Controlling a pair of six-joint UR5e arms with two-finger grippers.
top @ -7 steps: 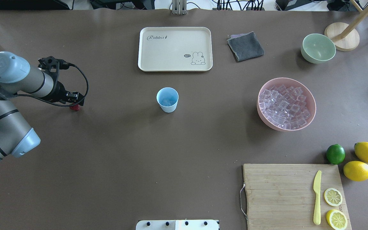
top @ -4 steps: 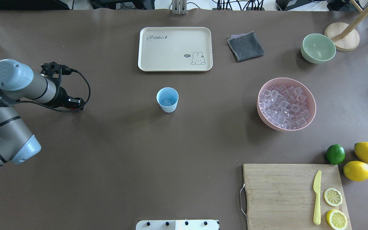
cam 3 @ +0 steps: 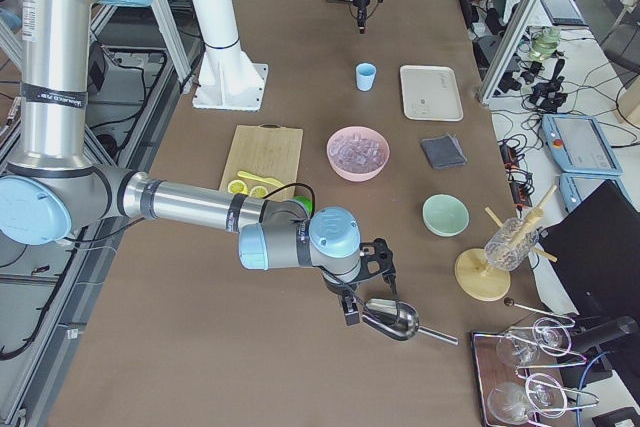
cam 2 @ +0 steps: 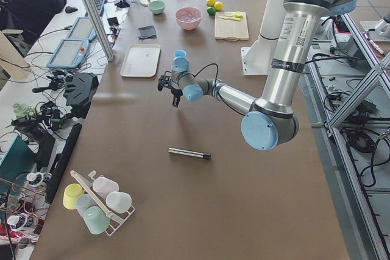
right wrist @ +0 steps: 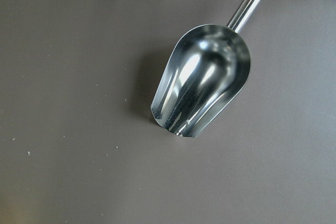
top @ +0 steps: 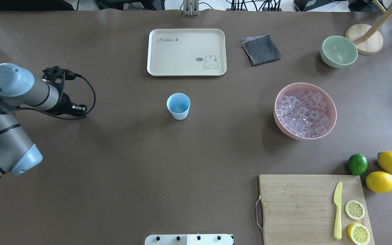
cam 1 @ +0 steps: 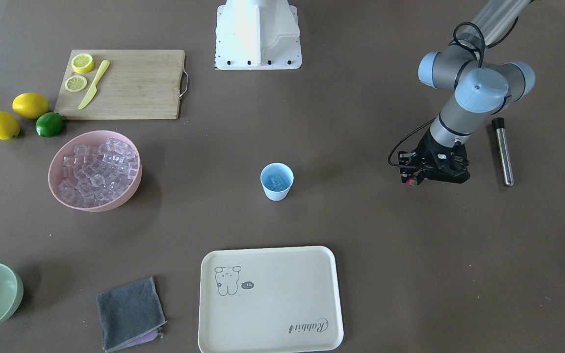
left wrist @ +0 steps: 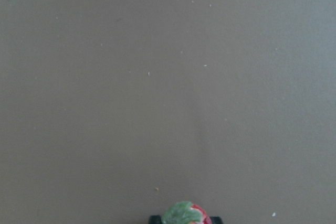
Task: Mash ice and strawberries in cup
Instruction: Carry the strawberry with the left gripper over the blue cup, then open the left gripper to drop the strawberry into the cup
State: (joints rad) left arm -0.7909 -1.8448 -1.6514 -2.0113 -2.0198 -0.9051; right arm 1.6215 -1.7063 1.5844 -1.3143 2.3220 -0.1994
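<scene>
strawberry is pinched tight in our left gripper, up above the table. it is well apart from the cup, on the cup's left side. some ice lies inside the cup. more ice fills the pink bowl, well apart on the cup's right side. our right gripper is far from the cup, just beside a shiny scoop. we cannot tell if it is wide or closed.
</scene>
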